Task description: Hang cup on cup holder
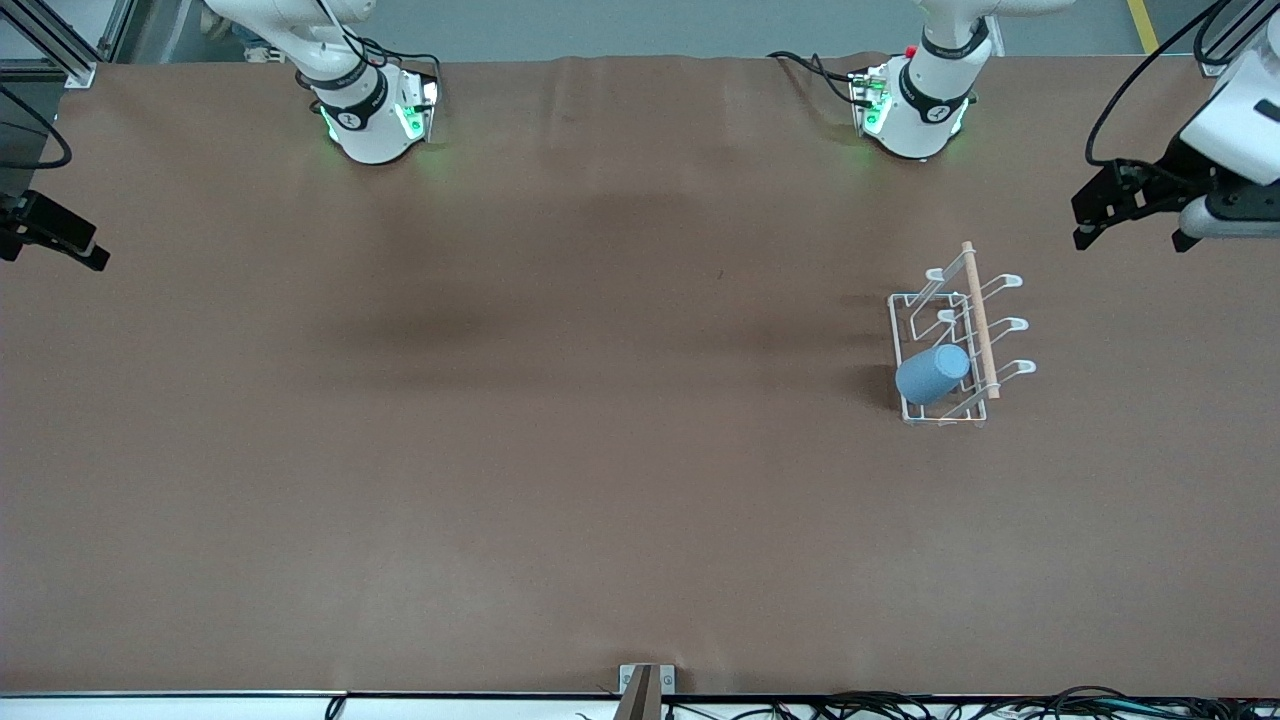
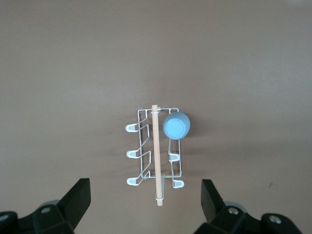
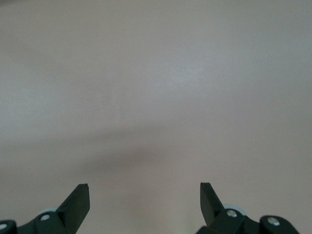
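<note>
The white wire cup holder (image 1: pixel 978 320) with its wooden rod stands on the brown table toward the left arm's end. The light-blue cup (image 1: pixel 932 373) sits tilted over a prong at the rack's end nearer the front camera, in the row toward the right arm. My left gripper (image 1: pixel 1133 238) is open and empty, up in the air off the rack's side at the table's end. The left wrist view shows the rack (image 2: pixel 156 151) and cup (image 2: pixel 176 125) past the left gripper (image 2: pixel 145 197). My right gripper (image 1: pixel 55 240) waits open at the other end of the table, and the right wrist view shows this gripper (image 3: pixel 145 195) over bare table.
The brown table cover (image 1: pixel 560 450) spreads across the middle. The two arm bases (image 1: pixel 375 115) stand along the edge farthest from the front camera. Cables and a bracket (image 1: pixel 646 685) lie at the nearest edge.
</note>
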Available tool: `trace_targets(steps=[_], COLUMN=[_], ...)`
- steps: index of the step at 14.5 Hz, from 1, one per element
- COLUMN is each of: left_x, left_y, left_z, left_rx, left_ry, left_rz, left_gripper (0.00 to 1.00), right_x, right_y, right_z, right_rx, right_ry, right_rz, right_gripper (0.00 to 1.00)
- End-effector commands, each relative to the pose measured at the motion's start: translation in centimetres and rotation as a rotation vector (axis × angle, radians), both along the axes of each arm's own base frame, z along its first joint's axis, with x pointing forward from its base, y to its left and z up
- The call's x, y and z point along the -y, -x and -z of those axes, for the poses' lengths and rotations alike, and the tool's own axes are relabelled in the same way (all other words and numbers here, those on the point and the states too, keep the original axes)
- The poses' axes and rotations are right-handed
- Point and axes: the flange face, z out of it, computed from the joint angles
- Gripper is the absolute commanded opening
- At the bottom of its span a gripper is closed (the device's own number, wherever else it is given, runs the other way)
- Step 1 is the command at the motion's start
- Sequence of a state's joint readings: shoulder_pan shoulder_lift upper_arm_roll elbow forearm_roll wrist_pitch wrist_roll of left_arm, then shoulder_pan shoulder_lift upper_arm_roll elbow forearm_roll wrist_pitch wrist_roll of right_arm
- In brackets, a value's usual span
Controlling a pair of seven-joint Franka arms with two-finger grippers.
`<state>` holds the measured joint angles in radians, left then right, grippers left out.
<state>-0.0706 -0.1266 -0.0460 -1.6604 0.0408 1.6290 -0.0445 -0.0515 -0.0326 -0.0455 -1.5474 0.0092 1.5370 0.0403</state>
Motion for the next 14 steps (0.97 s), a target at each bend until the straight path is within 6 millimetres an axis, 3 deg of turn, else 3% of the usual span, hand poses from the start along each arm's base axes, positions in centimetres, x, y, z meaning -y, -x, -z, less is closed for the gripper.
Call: trace_targets(steps=[1,2,6,14], left_x=[-0.1,-0.1,-0.4,-0.4], left_y=[0.4,-0.1,-2.8,-1.8], left_z=[-0.3,-1.5,-2.2,-1.2], left_rx=[0.002,0.027,-0.037,-0.070], left_ry=[0.024,0.034,0.061,0.049], left_rz=[-0.017,-0.021,-0.049,-0.078], left_gripper=[1.00,1.00,1.00,1.00], right_x=[-0.1,-0.1,-0.1,-0.2], right_y=[0.1,0.1,0.1,0.1], right_z=[-0.1,-0.1,-0.1,-0.1], right_rx=[-0.002,-0.002,-0.002,-0.004], right_ry=[-0.002,-0.002,-0.002,-0.002], right_rz=[0.013,0.013,0.013,0.011], right_gripper=[1.00,1.00,1.00,1.00])
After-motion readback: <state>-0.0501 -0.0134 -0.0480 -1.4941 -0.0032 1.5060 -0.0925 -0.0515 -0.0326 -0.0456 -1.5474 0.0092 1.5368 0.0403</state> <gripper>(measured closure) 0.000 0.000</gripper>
